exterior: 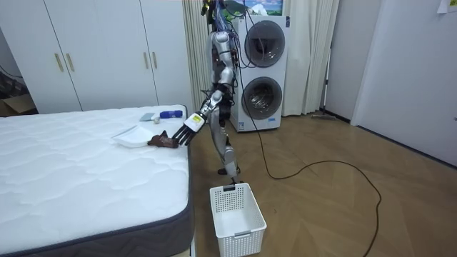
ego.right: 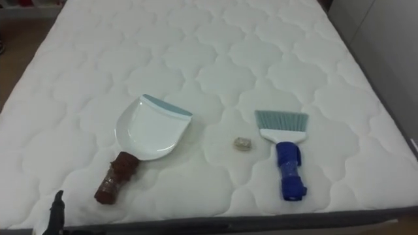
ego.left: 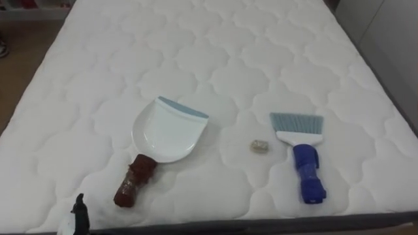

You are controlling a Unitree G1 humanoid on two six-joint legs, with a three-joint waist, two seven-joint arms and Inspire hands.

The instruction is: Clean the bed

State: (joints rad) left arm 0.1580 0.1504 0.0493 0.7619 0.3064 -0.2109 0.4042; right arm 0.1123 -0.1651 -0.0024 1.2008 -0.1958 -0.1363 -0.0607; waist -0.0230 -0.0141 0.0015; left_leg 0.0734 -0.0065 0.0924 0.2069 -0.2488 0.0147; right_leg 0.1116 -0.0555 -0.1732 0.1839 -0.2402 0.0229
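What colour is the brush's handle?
Blue; the brush handle shows best in the left eye view.

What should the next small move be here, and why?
Probably reach the left hand forward and close it on the handle of the dustpan. The hand hovers open just short of that handle, holding nothing. A small scrap lies on the bed between dustpan and brush, and both tools lie untouched.

The mattress (ego.left: 196, 39) bears dustpan (ego.left: 168, 130), scrap (ego.left: 258, 146) and brush (ego.left: 302, 153).
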